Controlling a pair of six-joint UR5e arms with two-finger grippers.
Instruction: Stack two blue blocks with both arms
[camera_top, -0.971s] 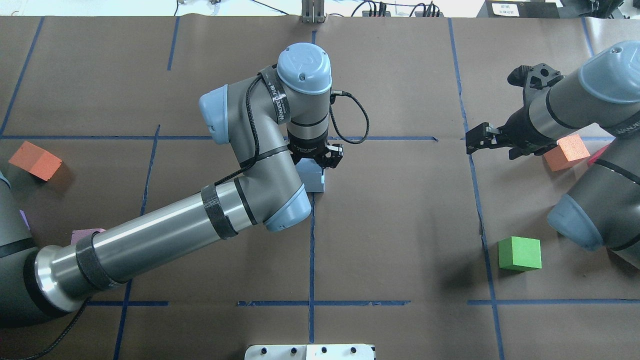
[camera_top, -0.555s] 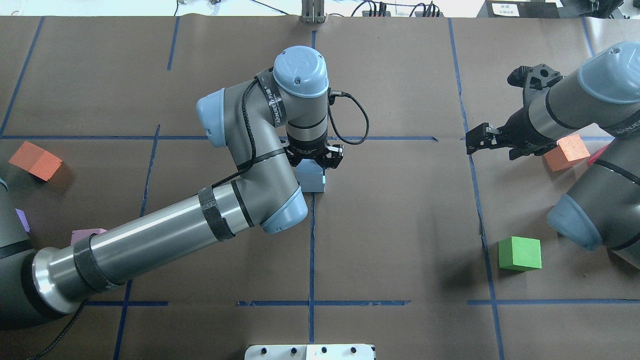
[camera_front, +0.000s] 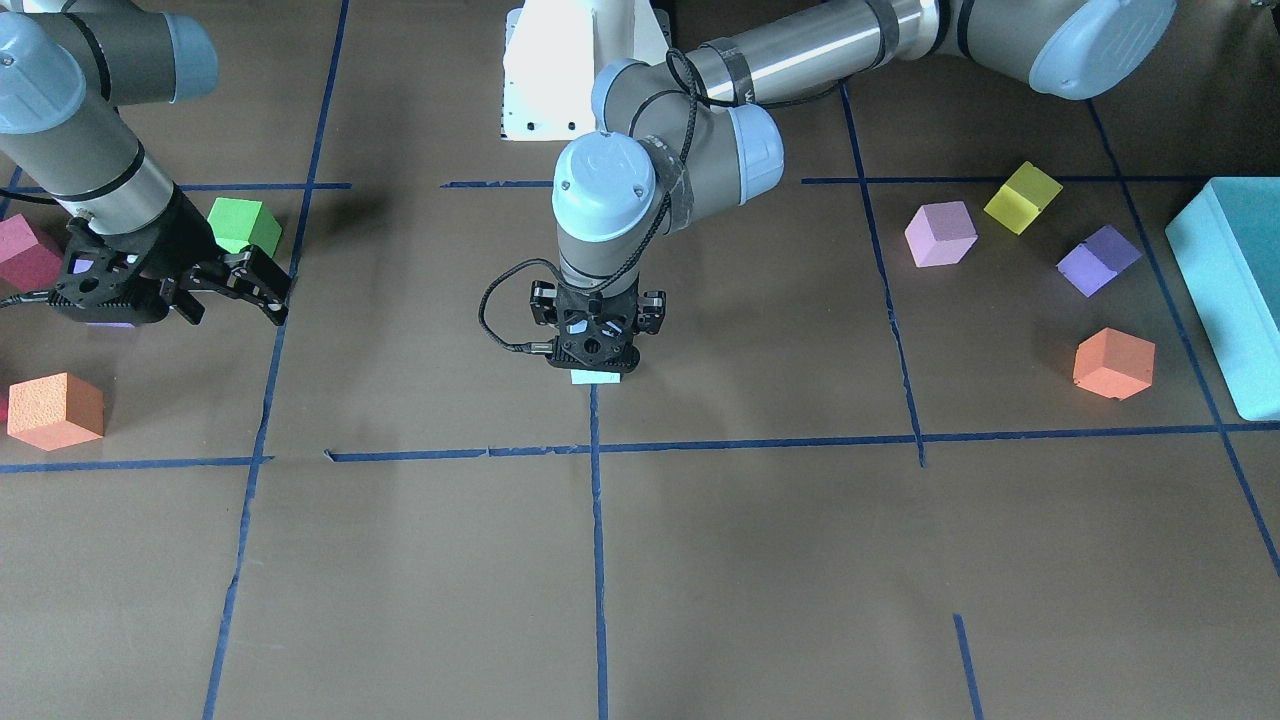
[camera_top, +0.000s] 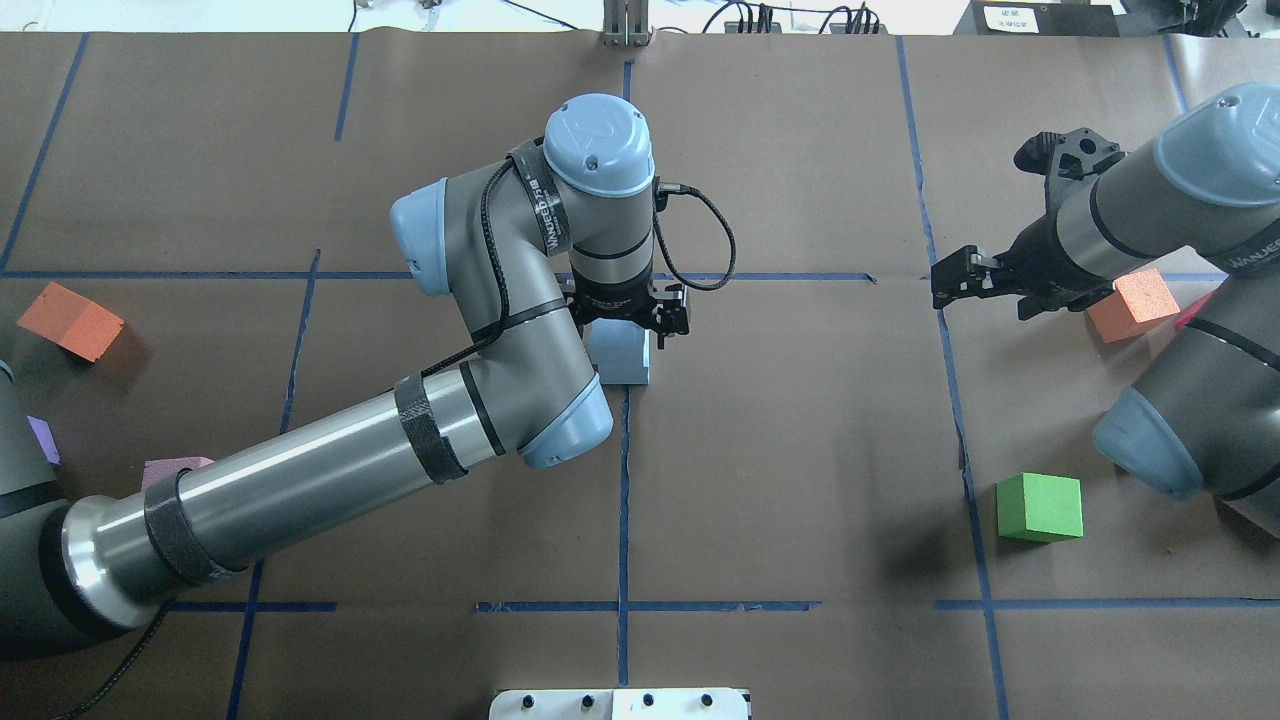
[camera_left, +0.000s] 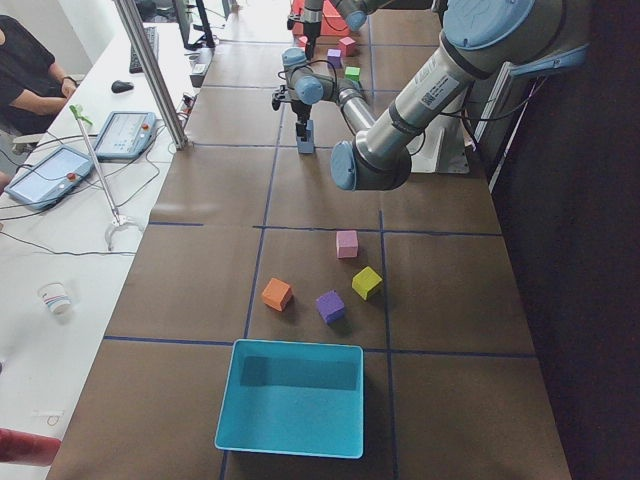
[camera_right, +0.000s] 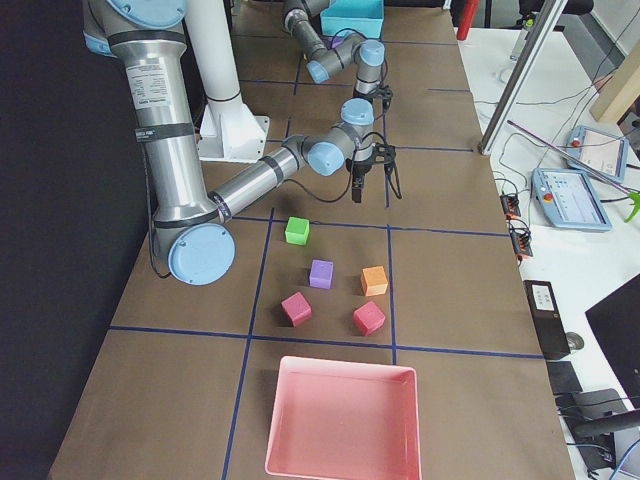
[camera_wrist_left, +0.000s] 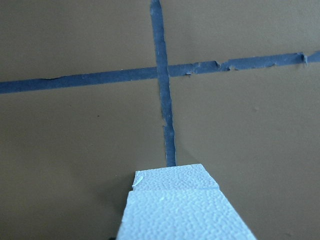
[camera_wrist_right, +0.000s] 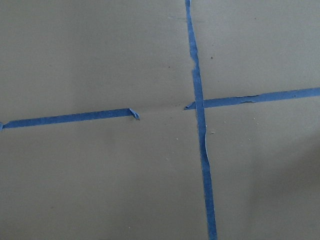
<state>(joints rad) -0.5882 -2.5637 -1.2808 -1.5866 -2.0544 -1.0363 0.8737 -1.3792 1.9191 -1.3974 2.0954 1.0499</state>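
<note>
We begin with the table (camera_top: 800, 480), papered brown. The left arm (camera_top: 330, 470) reaches across it to the centre with its wrist turned straight down, and the right arm (camera_top: 1150, 210) hangs at its own side. The right gripper (camera_front: 240, 305) has its fingers spread with nothing between them. The left gripper (camera_front: 597, 345) sits directly over the blue blocks (camera_top: 620, 358). It has let go, though we cannot tell whether it is still opening.

The side and wrist views suggest one cube rests on the other, with the upper block (camera_wrist_left: 185, 220) set slightly back from the lower block (camera_wrist_left: 172, 177). We judge the step to be release and retreat. We should part the fingers fully, then rise straight up, because light, grainy foam may cling to a pad and drag the top cube off.
</note>
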